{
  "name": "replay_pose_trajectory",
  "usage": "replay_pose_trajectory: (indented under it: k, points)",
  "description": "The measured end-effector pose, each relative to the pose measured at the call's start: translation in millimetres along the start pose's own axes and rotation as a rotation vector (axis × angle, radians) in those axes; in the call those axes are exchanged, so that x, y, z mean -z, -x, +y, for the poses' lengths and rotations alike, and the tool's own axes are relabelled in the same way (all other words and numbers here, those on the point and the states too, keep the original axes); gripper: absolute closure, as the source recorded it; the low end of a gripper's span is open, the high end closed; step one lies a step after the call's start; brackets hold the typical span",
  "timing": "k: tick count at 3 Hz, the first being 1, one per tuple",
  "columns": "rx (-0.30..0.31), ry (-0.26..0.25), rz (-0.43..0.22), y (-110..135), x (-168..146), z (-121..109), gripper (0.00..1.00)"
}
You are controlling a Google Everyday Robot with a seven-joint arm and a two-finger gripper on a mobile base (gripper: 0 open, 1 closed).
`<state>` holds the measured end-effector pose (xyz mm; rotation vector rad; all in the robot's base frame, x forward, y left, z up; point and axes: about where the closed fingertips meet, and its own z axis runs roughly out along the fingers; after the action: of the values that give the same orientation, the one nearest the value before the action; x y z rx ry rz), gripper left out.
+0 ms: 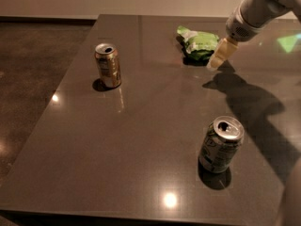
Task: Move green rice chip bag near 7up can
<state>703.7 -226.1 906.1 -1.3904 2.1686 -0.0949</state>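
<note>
Camera view is showing a dark glossy surface (141, 145). Nearest, the 7up can (221, 145) is standing upright toward the front right corner. Farther back, a gold-brown can (107, 65) is standing near the left edge. Toward the far edge, the green rice chip bag (200, 45) is lying well apart from both cans. The tool (218, 56) is hanging just beside the bag's right side; it is wide open.

Gripper (217, 58) just beside green rice chip bag (199, 45); 7up can (221, 145) upright, well apart, nearer camera.
</note>
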Motion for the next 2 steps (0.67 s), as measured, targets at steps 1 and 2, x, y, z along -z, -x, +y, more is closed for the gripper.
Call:
replay_pose_trajectory:
  k: [1,2]
  points:
    - [0.001,-0.021,0.001,3.1,-21.2,-17.6,0.0]
    - [0.002,-0.034,-0.001,5.6,-36.9,-29.4,0.0]
